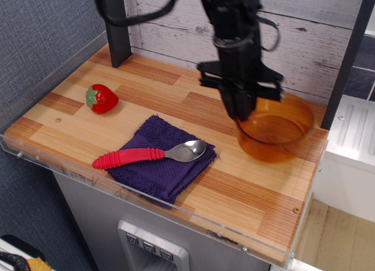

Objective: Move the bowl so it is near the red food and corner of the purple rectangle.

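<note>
The amber-orange bowl [276,129] hangs tilted above the right side of the table, held by its near-left rim. My gripper [241,112] is shut on that rim, the black arm coming down from the top of the view. The red strawberry [101,98] with its green cap lies at the far left of the table. The dark purple towel [162,160] lies at the front middle, its top corner pointing toward the back. The bowl is well to the right of both the strawberry and the towel.
A spoon with a red handle [149,154] lies across the towel. A dark post [115,27] stands at the back left and a white plank wall [328,43] runs behind. A clear acrylic lip [176,209] edges the table front.
</note>
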Tool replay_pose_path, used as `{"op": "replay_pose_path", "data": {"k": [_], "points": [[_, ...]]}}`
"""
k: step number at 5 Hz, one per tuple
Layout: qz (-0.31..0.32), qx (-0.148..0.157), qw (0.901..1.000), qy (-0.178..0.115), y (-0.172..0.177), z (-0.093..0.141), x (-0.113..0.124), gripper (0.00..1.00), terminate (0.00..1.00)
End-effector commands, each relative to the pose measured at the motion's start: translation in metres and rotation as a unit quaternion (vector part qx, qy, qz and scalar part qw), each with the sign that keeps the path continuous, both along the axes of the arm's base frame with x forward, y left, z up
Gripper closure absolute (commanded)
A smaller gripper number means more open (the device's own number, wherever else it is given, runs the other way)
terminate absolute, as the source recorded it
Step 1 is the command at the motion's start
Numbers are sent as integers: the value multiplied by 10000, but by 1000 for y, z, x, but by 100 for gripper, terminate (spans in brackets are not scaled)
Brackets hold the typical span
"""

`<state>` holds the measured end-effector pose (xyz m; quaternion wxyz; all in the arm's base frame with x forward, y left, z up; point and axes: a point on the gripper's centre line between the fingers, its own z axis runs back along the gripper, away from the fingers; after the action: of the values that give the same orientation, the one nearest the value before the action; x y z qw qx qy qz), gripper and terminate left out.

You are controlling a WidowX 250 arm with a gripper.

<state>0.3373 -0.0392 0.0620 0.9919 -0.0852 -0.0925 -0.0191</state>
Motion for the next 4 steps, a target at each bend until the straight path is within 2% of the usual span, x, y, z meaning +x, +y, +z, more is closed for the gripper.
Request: {"op": "replay_pose_path", "data": {"k": [1,2,3,4], "points": [[946,188,9951,-220,64,16,17,100,0],[1229,247,9920,-175,90,11,19,100,0],[1391,480,9890,-149,111,7,22,100,0],[1586,436,9863,-107,129,4,28,100,0]]}}
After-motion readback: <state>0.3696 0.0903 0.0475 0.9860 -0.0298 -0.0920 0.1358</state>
